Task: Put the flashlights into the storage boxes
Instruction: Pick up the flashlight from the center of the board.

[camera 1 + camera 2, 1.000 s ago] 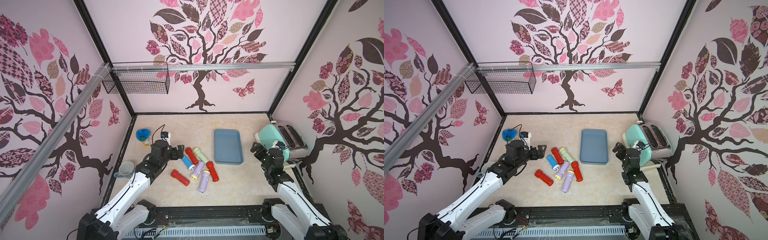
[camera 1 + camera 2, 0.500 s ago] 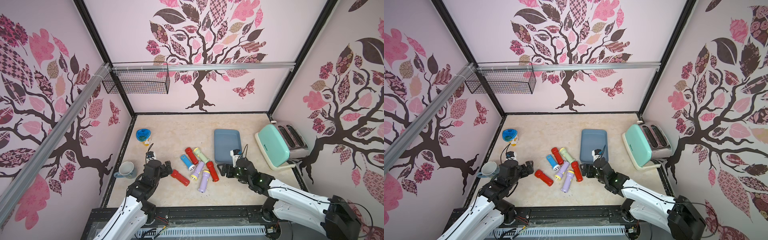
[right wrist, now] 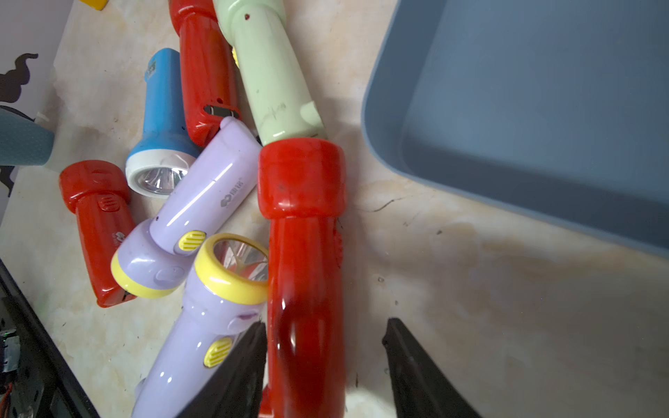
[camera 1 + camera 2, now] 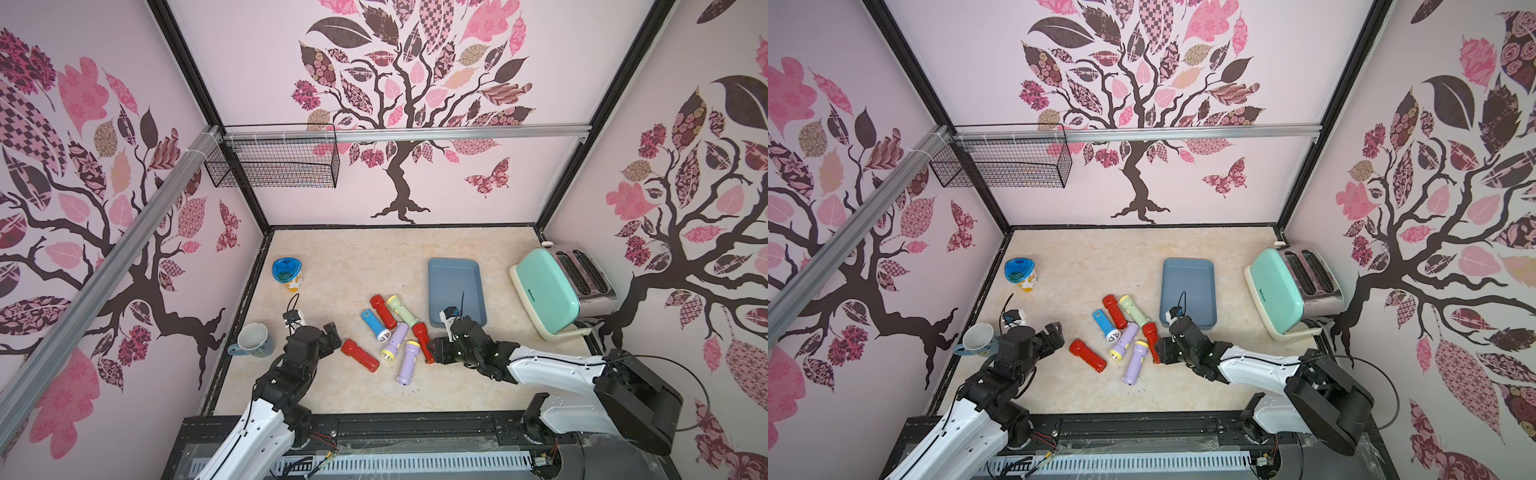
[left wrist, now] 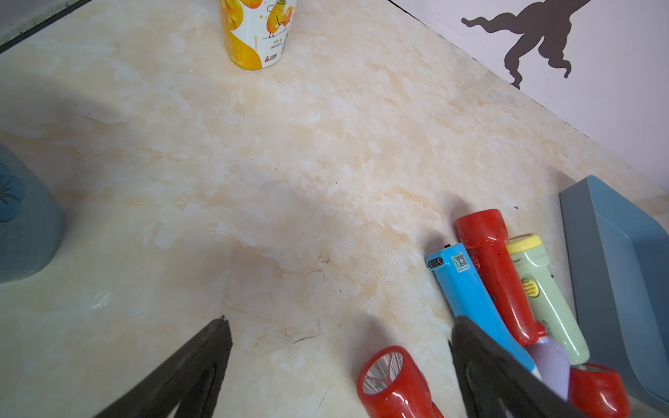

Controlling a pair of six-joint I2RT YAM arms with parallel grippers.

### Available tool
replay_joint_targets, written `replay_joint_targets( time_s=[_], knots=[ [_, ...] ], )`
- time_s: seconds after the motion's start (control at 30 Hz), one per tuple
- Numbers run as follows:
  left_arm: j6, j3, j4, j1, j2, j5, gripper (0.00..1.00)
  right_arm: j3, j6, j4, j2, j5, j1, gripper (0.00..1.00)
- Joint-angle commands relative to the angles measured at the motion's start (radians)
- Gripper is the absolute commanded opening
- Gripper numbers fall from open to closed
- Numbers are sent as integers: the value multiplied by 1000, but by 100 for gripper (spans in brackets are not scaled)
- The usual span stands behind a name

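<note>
The right claw (image 3: pixel 324 323) is released, with its jaws set either side of the handle of the rightmost red flashlight (image 3: pixel 303 181). In the right wrist view one finger (image 3: pixel 246 362) touches the handle on the side facing the near lilac flashlight (image 3: pixel 202 325). The opposite finger (image 3: pixel 412 362) stands apart from it (bare surface (image 3: pixel 470 289) shows in the gap), so nothing is clamped. This flashlight lies flat, its head touching the butt end of the pale green flashlight (image 4: pixel 402 311). The slate-blue storage tray (image 4: pixel 456 277) sits just beyond the right claw, between the flashlights (image 4: pixel 1124 338) and the mint toaster (image 4: pixel 544 297). All seven flashlights lie on the surface, outside the tray. The blue flashlight (image 4: pixel 374 325), the far red flashlight (image 4: pixel 383 311) and the pale green one lie side by side. The far lilac flashlight (image 4: pixel 395 341) lies against the near lilac one. The lone red flashlight (image 4: pixel 360 355) lies at the left of the group, just beside the left claw (image 5: pixel 339 321). The left claw is released wide and holds nothing. It is poised over bare surface, and in the left wrist view one finger (image 5: pixel 499 372) crosses in front of the blue flashlight. A mug (image 4: pixel 253 340) stands at the left edge of the surface, and a blue-lidded cup (image 4: pixel 286 272) stands farther back.
</note>
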Motion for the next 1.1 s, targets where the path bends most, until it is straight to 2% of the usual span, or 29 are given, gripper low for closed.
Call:
replay_joint_targets(
  time_s=[0.0,0.27,0.37,0.6,0.8,1.07],
  knots=[
    [-18,-19,22,6,30,-25,98,35,-15,37,50,-21,4,55],
    [-7,29,20,6,148,-4,98,77,-51,49,180,39,4,50],
    [-13,41,10,6,178,-12,98,73,-38,43,169,48,5,51],
    [-11,41,22,6,185,-20,98,91,-94,50,168,109,4,51],
    [-3,33,46,6,183,-15,98,83,-119,30,137,89,5,55],
    [-1,29,44,6,175,-1,98,62,-148,98,189,81,4,52]
  ],
)
